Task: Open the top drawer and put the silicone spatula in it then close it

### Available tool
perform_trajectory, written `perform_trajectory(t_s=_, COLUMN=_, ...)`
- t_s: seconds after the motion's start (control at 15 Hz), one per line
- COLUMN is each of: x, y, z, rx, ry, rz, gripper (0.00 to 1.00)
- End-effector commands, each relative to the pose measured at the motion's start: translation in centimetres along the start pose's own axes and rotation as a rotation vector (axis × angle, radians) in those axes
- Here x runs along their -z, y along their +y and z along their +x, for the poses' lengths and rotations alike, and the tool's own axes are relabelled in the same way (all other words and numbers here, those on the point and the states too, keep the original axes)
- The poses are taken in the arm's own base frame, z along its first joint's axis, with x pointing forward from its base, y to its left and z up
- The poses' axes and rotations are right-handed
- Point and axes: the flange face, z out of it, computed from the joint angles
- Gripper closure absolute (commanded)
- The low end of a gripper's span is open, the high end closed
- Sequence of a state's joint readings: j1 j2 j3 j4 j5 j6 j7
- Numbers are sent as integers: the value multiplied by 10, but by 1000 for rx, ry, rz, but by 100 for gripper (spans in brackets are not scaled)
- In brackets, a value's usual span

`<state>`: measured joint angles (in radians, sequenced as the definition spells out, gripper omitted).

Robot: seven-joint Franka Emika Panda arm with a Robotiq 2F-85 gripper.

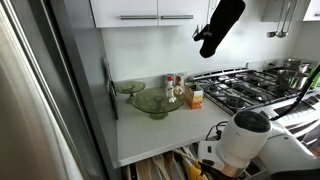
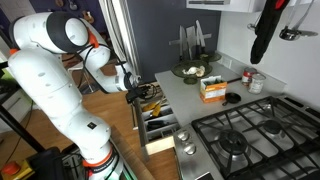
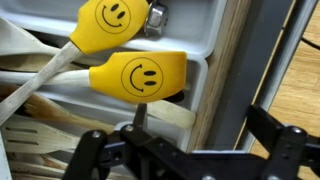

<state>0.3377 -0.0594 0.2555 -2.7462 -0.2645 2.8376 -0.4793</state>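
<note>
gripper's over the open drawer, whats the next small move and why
Probably pull the top drawer further open with the gripper. Its jaws stand open and empty, and the yellow smiley spatula already lies among the utensils inside. The drawer is still being opened.

White countertop (image 1: 170,128): carries two green glass bowls, large bowl (image 1: 152,101) nearer, small bowl (image 1: 128,87) behind it toward far left corner. Orange carton (image 1: 195,97): upright, just right of large bowl. Gas hob (image 1: 245,85): right of countertop, black grates; steel pot (image 1: 293,68) on far right burner. Black oven mitt (image 1: 220,26): hangs high, above left part of hob. White wall cabinets (image 1: 150,10): above countertop, horizontal bar handles. Wooden utensils (image 3: 30,115): lying overlapped, left side of wrist view.
</note>
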Motion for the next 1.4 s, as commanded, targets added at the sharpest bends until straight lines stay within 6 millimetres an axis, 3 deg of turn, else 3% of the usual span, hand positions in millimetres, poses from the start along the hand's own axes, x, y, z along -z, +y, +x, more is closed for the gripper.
perform_trajectory(t_s=0.0, x=-8, y=3, z=-4, rx=-16, ry=3, rz=-28, gripper=0)
perform_trajectory(t_s=0.27, x=5, y=7, z=-12, rx=-35, ry=-21, rz=-106, gripper=0)
perform_trajectory(t_s=0.8, x=-1, y=31, z=-30, rx=-72, ry=-45, rz=-168, gripper=0)
perform_trajectory(t_s=1.13, x=-22, y=23, z=-20, rx=-38, ry=26, rz=-86, gripper=0)
perform_trajectory(t_s=1.33, x=-12, y=18, z=-17, rx=-48, ry=37, rz=-87, gripper=0)
